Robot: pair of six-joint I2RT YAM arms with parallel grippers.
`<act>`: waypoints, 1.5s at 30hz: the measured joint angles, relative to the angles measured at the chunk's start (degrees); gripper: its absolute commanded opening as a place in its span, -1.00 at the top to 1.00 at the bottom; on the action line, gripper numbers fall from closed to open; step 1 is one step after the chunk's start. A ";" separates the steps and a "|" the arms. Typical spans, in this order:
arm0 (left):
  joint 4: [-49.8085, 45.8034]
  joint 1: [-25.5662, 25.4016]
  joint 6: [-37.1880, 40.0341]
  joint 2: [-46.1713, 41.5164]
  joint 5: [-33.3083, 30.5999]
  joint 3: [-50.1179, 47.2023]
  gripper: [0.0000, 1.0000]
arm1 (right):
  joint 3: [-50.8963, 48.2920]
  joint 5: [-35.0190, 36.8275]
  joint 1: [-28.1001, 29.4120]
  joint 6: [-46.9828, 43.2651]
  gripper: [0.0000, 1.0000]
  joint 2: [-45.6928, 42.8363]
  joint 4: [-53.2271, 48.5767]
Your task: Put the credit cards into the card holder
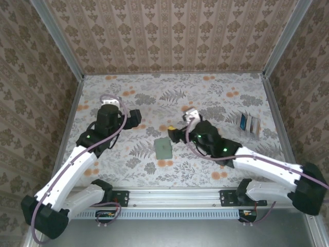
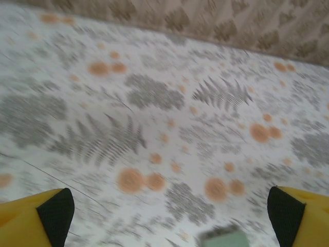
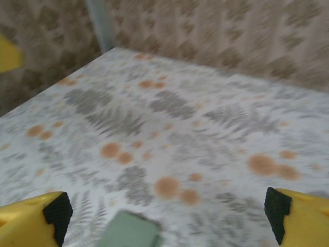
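1. Spread wide, the left pincer point(image 2: 169, 213) holds nothing: in its wrist view the two yellow fingers point(image 2: 25, 221) sit at opposite bottom corners, with bare cloth between them.
2. Over on the right, the right pincer point(image 3: 168, 216) is spread just as wide, its black pads point(image 3: 277, 213) far apart and empty.
3. Folded shut, the card holder point(image 1: 163, 148) lies flat on the table point(image 1: 205, 92), about midway from left to right and a little toward the near edge, between the two arms.
4. From above, the right pincer is just beside the card holder's far right corner; whether it touches cannot be told. The left pincer is farther off to the left and apart from it.
5. Both wrist views catch the card holder as a blurred green patch at the bottom edge, low in the gap between the fingers.
6. Over at the right, the credit cards point(image 1: 250, 123) lie in a small cluster near the right wall point(image 1: 295, 87), well apart from the card holder and both pincers. A blue-and-white one is at the cluster's left, with paler ones beside it.
7. Grey ferns and orange dots pattern the pale table covering.
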 measured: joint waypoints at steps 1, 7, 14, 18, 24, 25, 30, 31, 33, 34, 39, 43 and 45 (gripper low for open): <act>0.83 0.00 1.73 -1.53 -2.08 -1.27 -1.00 | -1.86 1.33 -1.77 -0.74 -0.99 -2.40 0.11; 16.98 0.13 19.69 -8.90 -7.23 -18.71 -1.00 | -14.82 3.98 -14.01 -5.22 -1.00 -14.47 5.01; 32.06 13.97 31.19 -8.11 -1.86 -31.52 -1.00 | -25.77 -4.37 -31.23 -9.75 -1.00 -13.75 13.38; 41.57 22.56 30.49 -1.31 2.73 -31.61 -1.00 | -25.75 -9.68 -38.16 -9.70 -1.00 -4.57 22.16; 53.77 27.34 28.20 13.70 7.96 -32.17 -1.00 | -25.40 -14.40 -42.32 -9.75 -1.00 11.08 31.34; 55.80 27.56 27.74 15.93 8.66 -32.24 -1.00 | -25.27 -14.84 -42.53 -9.90 -1.00 11.89 32.00; 62.90 27.87 27.26 22.84 9.97 -32.26 -1.00 | -23.87 -16.79 -45.09 -9.88 -1.00 14.47 36.52; 64.85 27.87 27.26 23.61 9.99 -32.26 -1.00 | -23.74 -17.16 -45.77 -9.86 -1.00 15.34 38.14; 68.02 28.06 27.26 25.11 10.05 -32.26 -1.00 | -23.63 -17.81 -46.75 -9.70 -1.00 18.27 41.83; 69.29 28.20 27.28 25.94 10.19 -32.26 -1.00 | -23.50 -18.03 -47.15 -9.66 -1.00 20.48 43.43; 78.86 28.15 27.32 33.20 10.19 -32.83 -1.00 | -22.80 -18.82 -47.67 -9.79 -1.00 27.30 48.61; 78.99 28.02 27.54 36.54 9.90 -32.72 -1.00 | -21.09 -19.10 -47.69 -9.62 -0.99 27.58 48.37; 78.14 27.82 27.67 36.54 9.88 -31.80 -1.00 | -19.82 -19.10 -47.69 -9.51 -0.99 27.63 47.04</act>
